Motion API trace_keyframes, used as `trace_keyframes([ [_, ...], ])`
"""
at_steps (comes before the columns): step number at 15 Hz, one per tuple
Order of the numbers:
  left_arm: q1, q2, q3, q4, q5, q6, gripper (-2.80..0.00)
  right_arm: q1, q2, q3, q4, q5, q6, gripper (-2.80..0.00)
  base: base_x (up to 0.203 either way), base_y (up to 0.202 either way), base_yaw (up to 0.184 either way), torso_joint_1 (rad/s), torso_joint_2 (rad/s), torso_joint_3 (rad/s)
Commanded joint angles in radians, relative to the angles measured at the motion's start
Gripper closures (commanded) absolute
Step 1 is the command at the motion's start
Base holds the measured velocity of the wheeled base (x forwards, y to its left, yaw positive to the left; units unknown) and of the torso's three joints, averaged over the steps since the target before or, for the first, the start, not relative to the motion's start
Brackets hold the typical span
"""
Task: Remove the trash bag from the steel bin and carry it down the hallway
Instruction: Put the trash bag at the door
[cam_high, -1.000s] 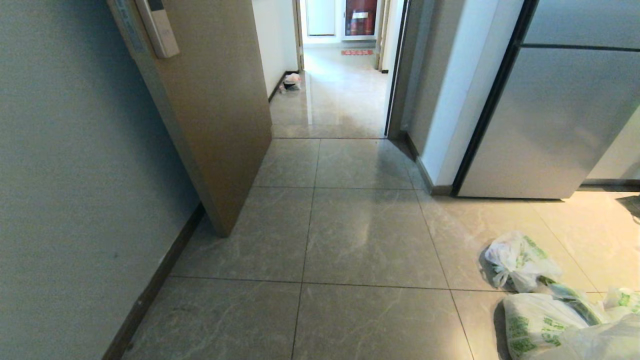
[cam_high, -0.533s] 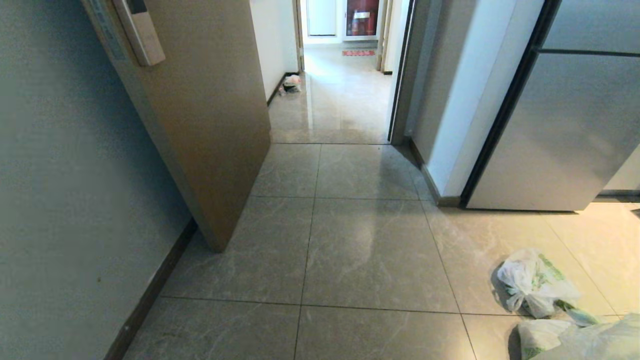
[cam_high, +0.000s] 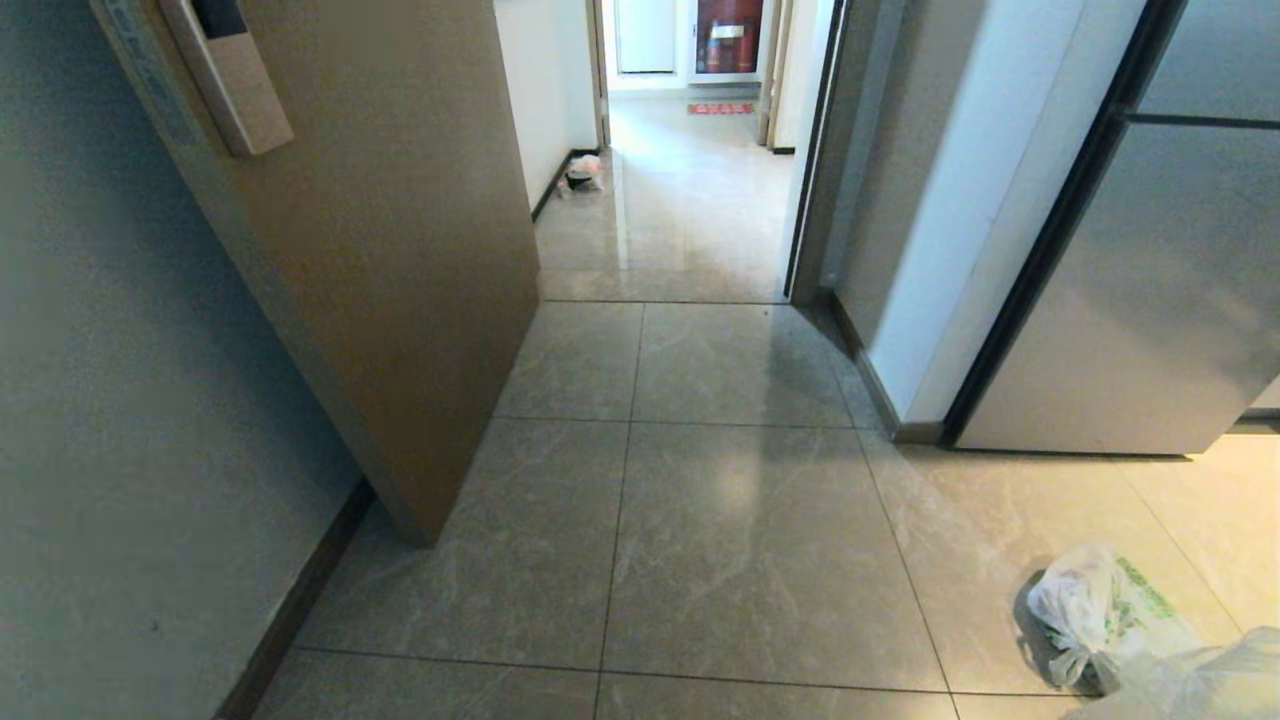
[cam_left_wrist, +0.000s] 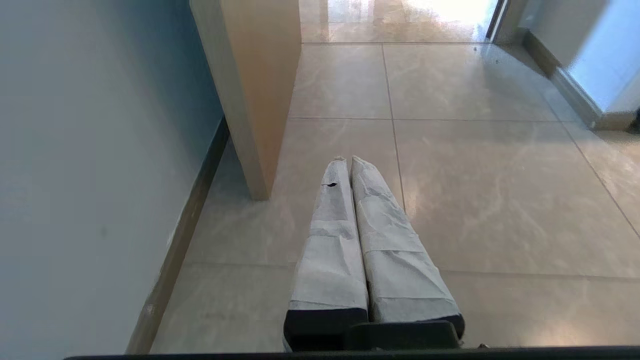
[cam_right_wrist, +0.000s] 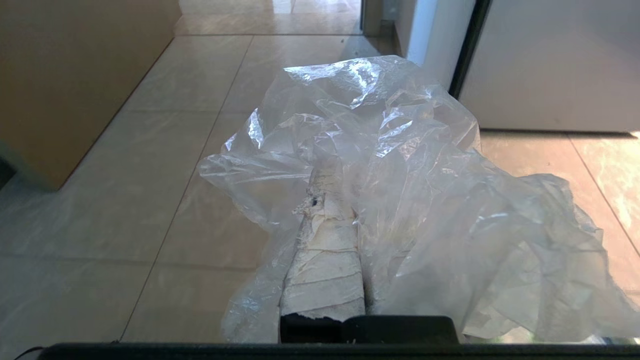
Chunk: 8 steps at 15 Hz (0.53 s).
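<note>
Carrying the trash bag (cam_right_wrist: 400, 190), the right end effector (cam_right_wrist: 332, 180) is pinching the clear film between its pressed-together fingers, with the bag draping forward and to the right side of the right wrist view, so the load is lying directly at and ahead of the fingertips. The hallway (cam_high: 690, 190) is lying straight ahead at the upper centre of the head view, between the open door (cam_high: 400, 270) and the white wall (cam_high: 960, 230). The left end effector (cam_left_wrist: 347, 162) is pressed together and holding nothing. Neither arm is showing in the head view; the steel bin is out of sight, and the bag's contents are hard to make out. White-green bags (cam_high: 1095, 610) are lying at lower right.
</note>
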Motion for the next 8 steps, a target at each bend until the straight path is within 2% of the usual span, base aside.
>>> trace_keyframes([
  [1,0.000,0.000,0.000,0.000,0.000,0.000,0.00,0.000,0.000,0.002,-0.002,0.000,-0.001,0.00,0.192,0.000,0.000,-0.001,0.00,0.004],
  [8,0.000,0.000,0.000,0.000,0.000,0.000,0.00,0.000,0.000,0.002,0.000,0.000,0.001,0.00,0.192,0.000,0.002,0.003,0.00,0.001],
])
